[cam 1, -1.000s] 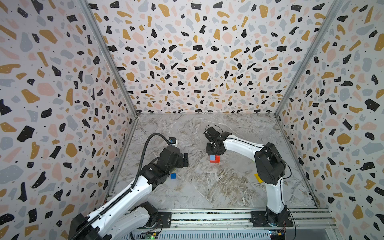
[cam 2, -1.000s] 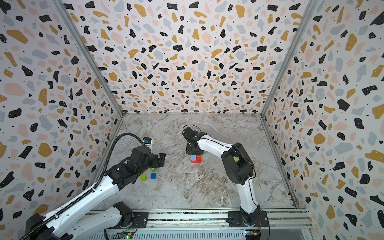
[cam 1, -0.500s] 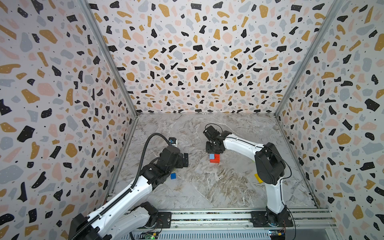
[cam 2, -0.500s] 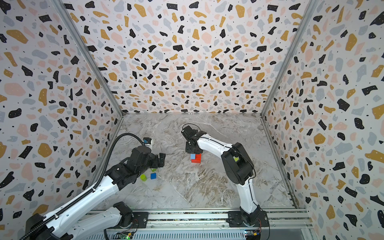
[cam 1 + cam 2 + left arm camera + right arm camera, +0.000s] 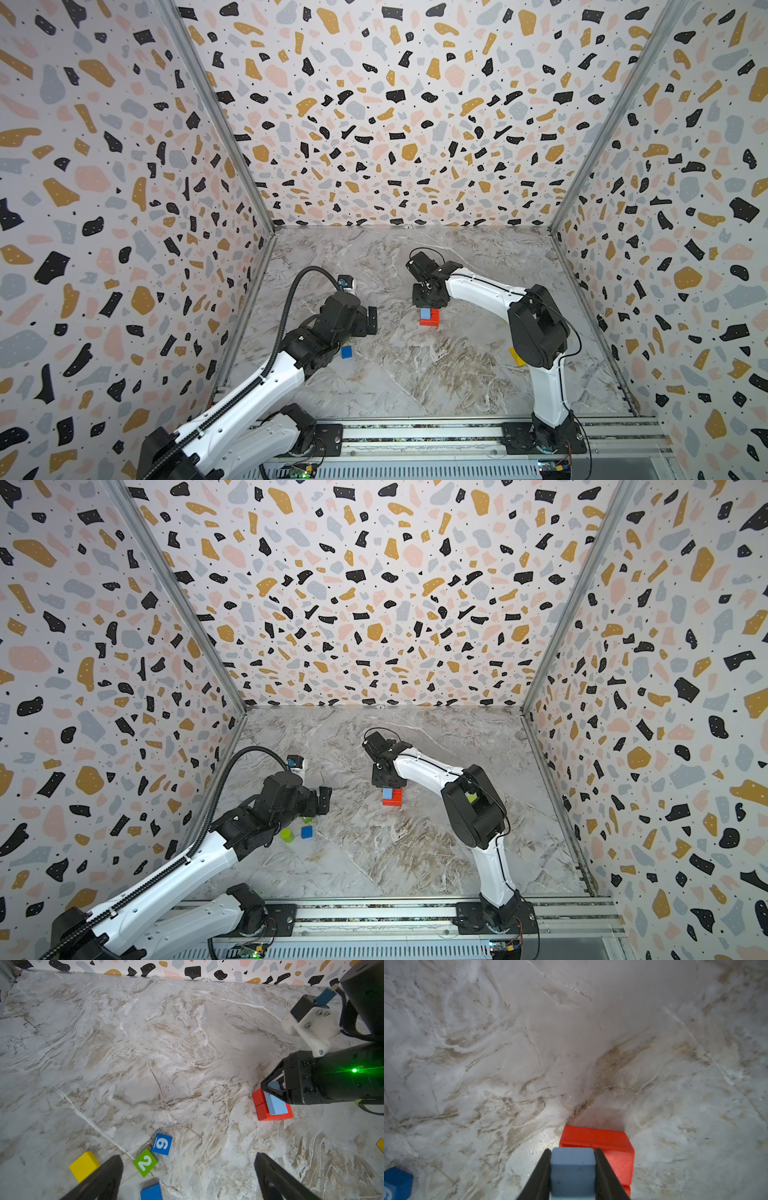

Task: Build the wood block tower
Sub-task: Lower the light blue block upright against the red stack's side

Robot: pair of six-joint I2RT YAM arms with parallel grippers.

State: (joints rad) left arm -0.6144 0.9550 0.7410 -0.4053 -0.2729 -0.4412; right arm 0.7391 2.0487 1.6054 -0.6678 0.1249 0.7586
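Note:
Two red slabs [image 5: 432, 319] [image 5: 394, 799] lie side by side on the marble floor, mid-table. My right gripper [image 5: 572, 1153] [image 5: 428, 305] is shut on a light blue block [image 5: 572, 1165] [image 5: 277, 1105] directly over their top; whether it rests on them I cannot tell. My left gripper [image 5: 188, 1156] [image 5: 324, 800] hangs open and empty above loose pieces: a blue cube marked 9 [image 5: 161, 1144], a green cube marked 2 [image 5: 145, 1162], a yellow cube [image 5: 84, 1165] and a plain blue block [image 5: 151, 1191]. A lime cylinder [image 5: 286, 835] stands beside them.
A yellow wedge [image 5: 516, 356] lies beside the right arm's elbow. Patterned walls enclose the floor on three sides, and a metal rail [image 5: 415, 434] with both arm bases runs along the front. Bare marble spreads between the red slabs and the loose cubes.

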